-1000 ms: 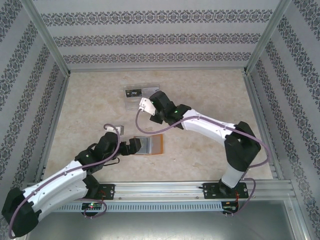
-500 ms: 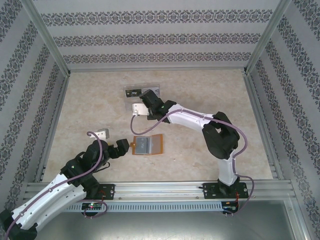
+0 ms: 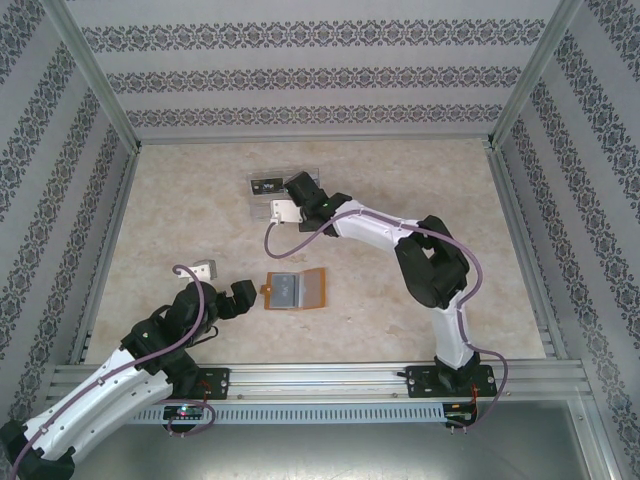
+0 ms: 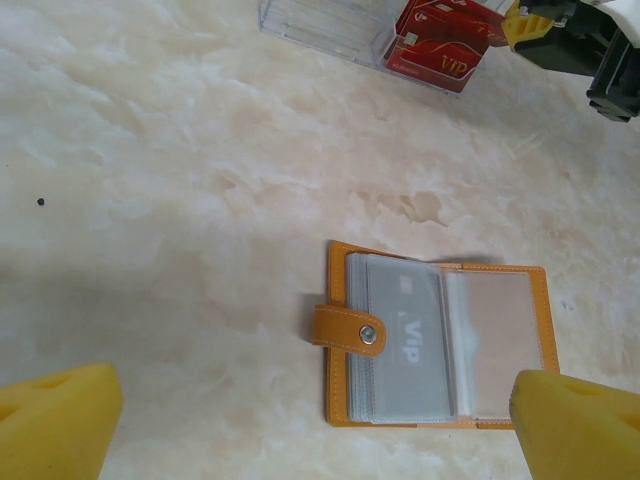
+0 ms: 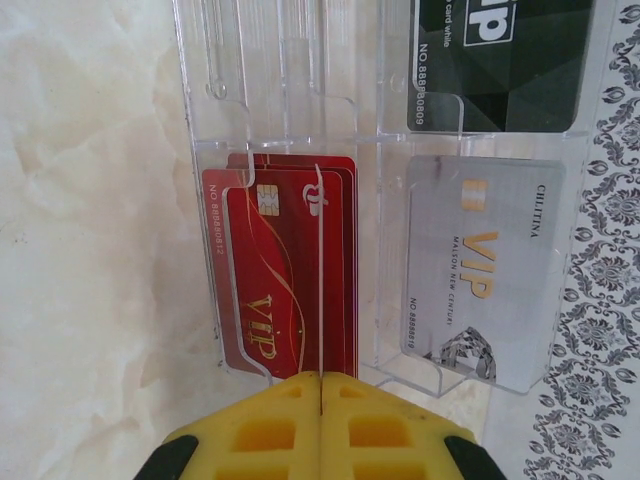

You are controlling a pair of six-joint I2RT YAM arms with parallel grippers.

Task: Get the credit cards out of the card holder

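Cards [image 5: 485, 270] are filed in the clear tray [image 5: 200, 100], right gripper [image 5: 318, 400] closed on a card by the red card [image 5: 280, 270]; a grey card [image 4: 405, 340] is left in the open card holder [image 3: 296, 290] beside the wide-open, empty left gripper [image 3: 245, 296]

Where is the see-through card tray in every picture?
Top external: far middle of the table, clear tray partly under the right gripper.
Left wrist: top edge, beyond the open card holder.
Right wrist: straight ahead, cards inside.
Landmark: the shut right gripper, at the tray throughout.

Yellow fingers [image 5: 275, 428] together beneath clear rack [image 5: 265, 85] — red card [image 5: 285, 275], silver card [image 5: 485, 270], black card [image 5: 500, 65].
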